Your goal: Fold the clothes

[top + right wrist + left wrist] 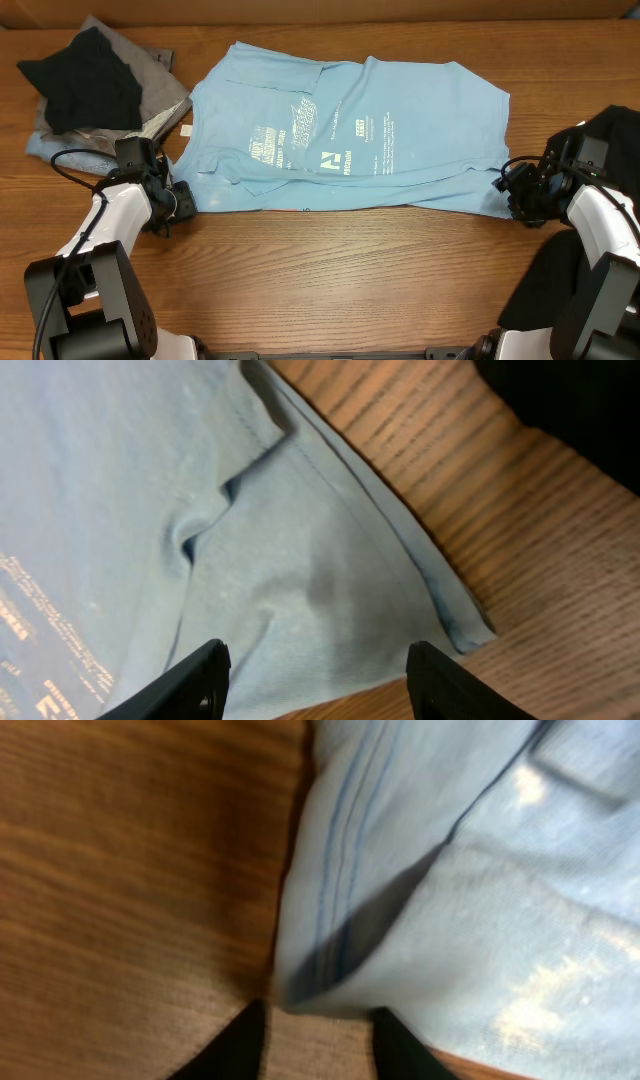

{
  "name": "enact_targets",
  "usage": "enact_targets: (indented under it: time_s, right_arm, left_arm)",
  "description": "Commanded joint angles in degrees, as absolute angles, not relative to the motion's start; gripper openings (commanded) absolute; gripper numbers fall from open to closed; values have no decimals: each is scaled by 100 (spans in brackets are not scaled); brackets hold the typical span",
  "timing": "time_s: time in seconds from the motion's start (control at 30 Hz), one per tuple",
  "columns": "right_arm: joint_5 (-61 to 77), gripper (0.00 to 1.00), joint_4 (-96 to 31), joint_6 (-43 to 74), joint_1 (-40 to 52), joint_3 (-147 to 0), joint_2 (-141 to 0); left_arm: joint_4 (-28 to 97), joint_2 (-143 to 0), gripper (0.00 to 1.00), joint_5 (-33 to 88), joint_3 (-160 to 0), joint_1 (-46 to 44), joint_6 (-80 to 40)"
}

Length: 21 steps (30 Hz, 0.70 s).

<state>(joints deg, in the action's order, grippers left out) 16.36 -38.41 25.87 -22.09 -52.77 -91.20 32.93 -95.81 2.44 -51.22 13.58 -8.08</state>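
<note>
1. The wooden table (pixel 330 260) runs under both grippers, and its far edge shows at the top of the overhead view.
2. The sky-blue T-shirt (pixel 340 130) lies spread and rumpled between the two grippers, its near hem reaching towards each. White logos and lines of text cross its middle, too small to read.
3. Beyond the left gripper (pixel 315 1020) sits a heap: a black T-shirt (pixel 85 85) on a grey garment (pixel 160 90), with the lower layers mostly hidden.
4. The left gripper's fingers stand slightly apart and hold nothing. The shirt's folded corner is just ahead of the tips, though the close view is blurred.
5. The right gripper (pixel 320 660) has its fingers spread wide above the shirt's other corner, with nothing pinched.
</note>
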Motion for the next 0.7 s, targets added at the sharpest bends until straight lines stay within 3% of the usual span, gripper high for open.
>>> enact_targets:
  time_s: [0.0,0.1,0.2,0.67]
  right_arm:
    - [1765,60,-3804,2526,-2224,-5234,-9133]
    - [1745,60,-3863,2526,-2224,-5231,-9142]
    - [1540,60,-3905,2528,-2224,-5186,-9144]
    - [1356,60,-3669,2561,-2220,-5103,-9666]
  left_arm:
    - [3177,-9627,23,303,-5076,1347,-814]
    - [3107,-9627,18,303,-5076,1347,-810]
    - [3116,-9627,4,303,-5072,1347,-810]
    - [3146,-9627,4,499,-5072,1350,-812]
